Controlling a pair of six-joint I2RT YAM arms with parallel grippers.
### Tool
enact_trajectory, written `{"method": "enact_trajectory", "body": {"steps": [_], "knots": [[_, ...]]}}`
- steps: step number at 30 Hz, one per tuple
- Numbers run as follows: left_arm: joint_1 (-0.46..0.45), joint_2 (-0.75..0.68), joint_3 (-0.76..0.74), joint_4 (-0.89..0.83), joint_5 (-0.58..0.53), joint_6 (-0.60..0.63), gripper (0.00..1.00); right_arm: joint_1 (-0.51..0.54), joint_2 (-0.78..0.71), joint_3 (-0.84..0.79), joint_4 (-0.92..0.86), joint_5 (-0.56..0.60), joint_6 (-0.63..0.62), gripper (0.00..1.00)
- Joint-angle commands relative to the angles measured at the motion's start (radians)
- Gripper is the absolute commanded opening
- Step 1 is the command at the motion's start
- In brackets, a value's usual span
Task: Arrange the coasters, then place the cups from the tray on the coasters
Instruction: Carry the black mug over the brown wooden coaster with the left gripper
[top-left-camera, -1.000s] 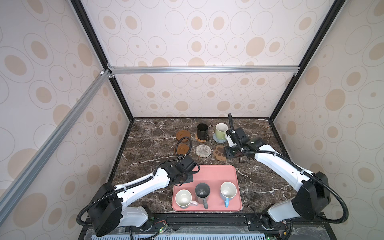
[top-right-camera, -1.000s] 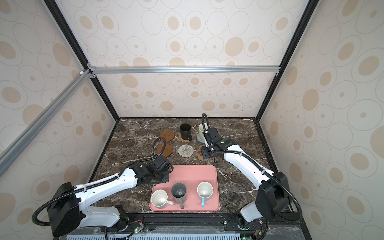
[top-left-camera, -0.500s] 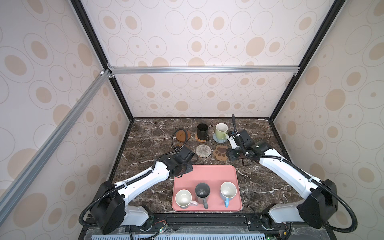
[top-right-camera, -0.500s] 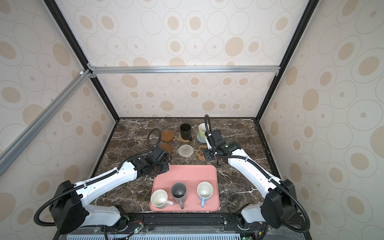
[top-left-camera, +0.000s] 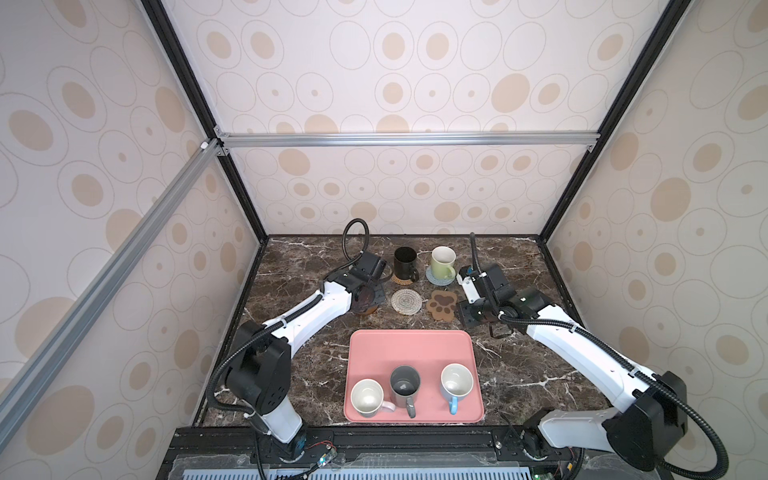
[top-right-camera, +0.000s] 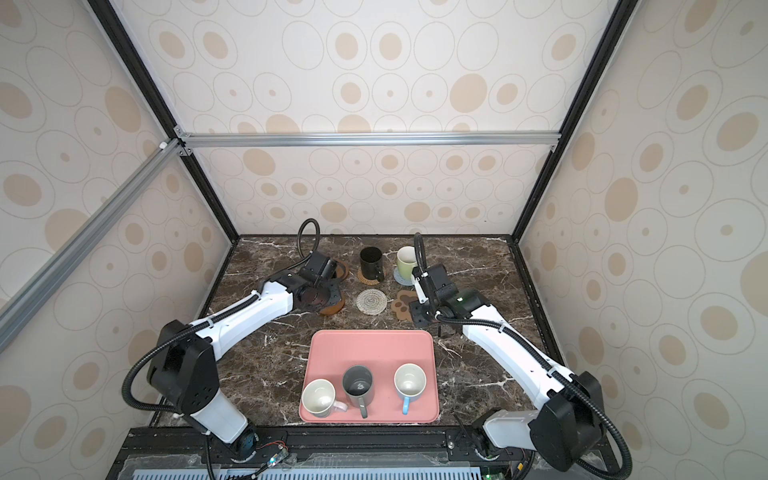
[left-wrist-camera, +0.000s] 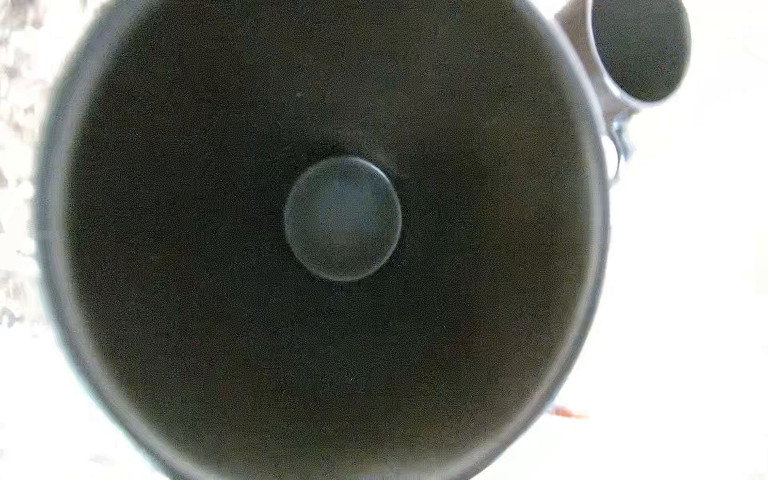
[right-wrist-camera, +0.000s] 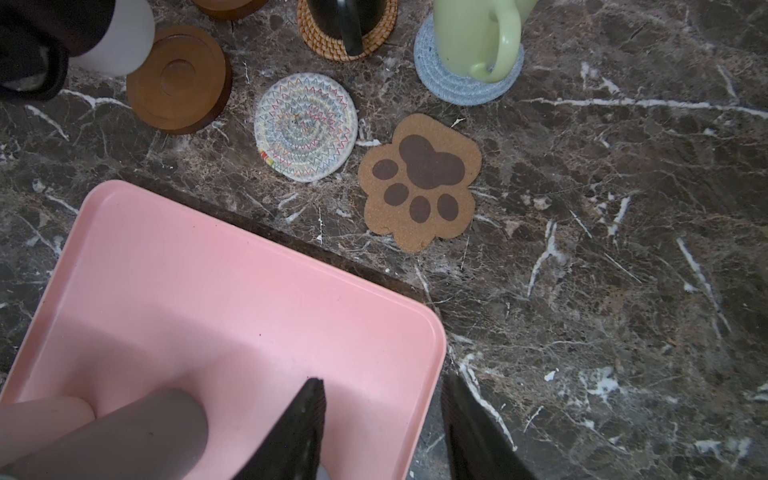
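My left gripper (top-left-camera: 366, 291) is shut on a black cup (left-wrist-camera: 343, 218) that fills the left wrist view and hides the jaws. This cup hangs by the bare front wooden coaster (right-wrist-camera: 178, 79) (top-left-camera: 371, 309). My right gripper (right-wrist-camera: 382, 384) (top-left-camera: 503, 332) is open and empty over the back right corner of the pink tray (top-left-camera: 411, 345). On the tray stand a white cup (top-left-camera: 368, 397), a grey cup (top-left-camera: 404, 384) and a light blue cup (top-left-camera: 456, 380). Another black cup (top-left-camera: 405, 262) sits on the rattan coaster (right-wrist-camera: 307, 25). The green cup (top-left-camera: 442, 259) sits on the blue-grey coaster (right-wrist-camera: 432, 79).
The whitish woven coaster (top-left-camera: 406, 301) and the paw coaster (top-left-camera: 444, 304) lie bare between the tray and the back row. A second wooden coaster (top-right-camera: 341, 270) shows partly behind the left wrist. Patterned walls close in the marble table (top-left-camera: 540, 374) on three sides.
My left arm has carried the black cup from the tray's back left corner toward the back, to the front wooden coaster. My right gripper has drawn back from the green cup toward the tray.
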Motion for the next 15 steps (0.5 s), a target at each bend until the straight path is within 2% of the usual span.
{"method": "enact_trajectory", "body": {"steps": [1, 9, 15], "knots": [[0.038, 0.045, 0.105, 0.053, -0.003, 0.085, 0.13, 0.002, -0.03, -0.014, -0.031, 0.002, -0.01, 0.5], [0.108, 0.188, 0.264, 0.067, 0.027, 0.145, 0.13, 0.001, -0.061, -0.025, -0.043, 0.013, 0.02, 0.49], [0.129, 0.275, 0.357, 0.065, 0.025, 0.158, 0.14, 0.001, -0.072, -0.028, -0.051, 0.007, 0.047, 0.49]]}}
